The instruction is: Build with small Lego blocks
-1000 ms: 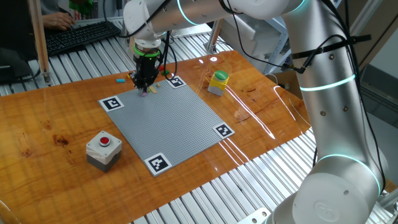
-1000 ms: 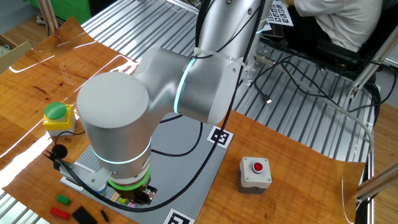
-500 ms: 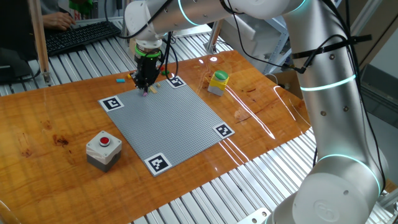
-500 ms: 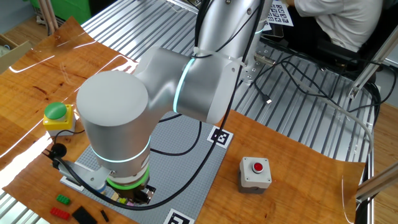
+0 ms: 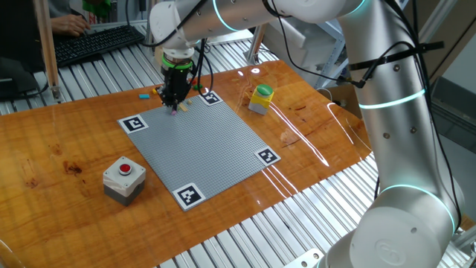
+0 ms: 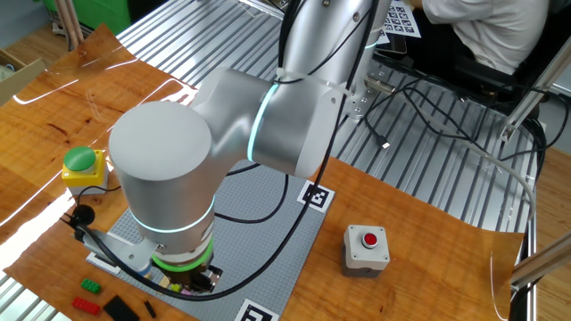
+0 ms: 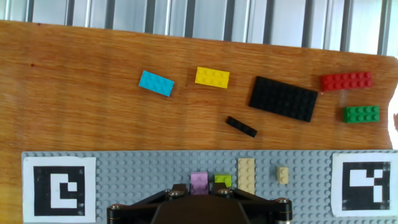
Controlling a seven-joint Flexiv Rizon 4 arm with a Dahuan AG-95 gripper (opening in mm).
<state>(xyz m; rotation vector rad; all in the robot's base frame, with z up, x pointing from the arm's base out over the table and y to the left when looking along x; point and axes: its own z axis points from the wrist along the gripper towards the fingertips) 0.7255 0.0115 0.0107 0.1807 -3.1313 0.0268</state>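
Observation:
My gripper [image 5: 174, 106] stands at the far edge of the grey baseplate [image 5: 208, 149], pointing down. In the hand view the gripper [image 7: 199, 190] is shut on a pink brick [image 7: 199, 181] that sits on the baseplate [image 7: 124, 168]. A lime brick [image 7: 223, 180] and two tan bricks [image 7: 247, 174] are on the plate beside it. Loose on the wood beyond lie a cyan brick [image 7: 156, 83], a yellow brick [image 7: 212, 76], a black plate [image 7: 283, 99], a small black piece [image 7: 241, 126], a red brick [image 7: 346, 81] and a green brick [image 7: 361, 114]. In the other fixed view the arm hides the fingers.
A grey box with a red button [image 5: 123, 179] stands near the plate's front left corner. A yellow container with a green top [image 5: 261, 97] stands right of the plate's far corner. Black-and-white markers [image 7: 59, 184] sit at the plate's corners. A keyboard [image 5: 97, 41] and a person are beyond the table.
The hand has shifted only very slightly at the plate's far edge. The pink brick stays between the fingers.

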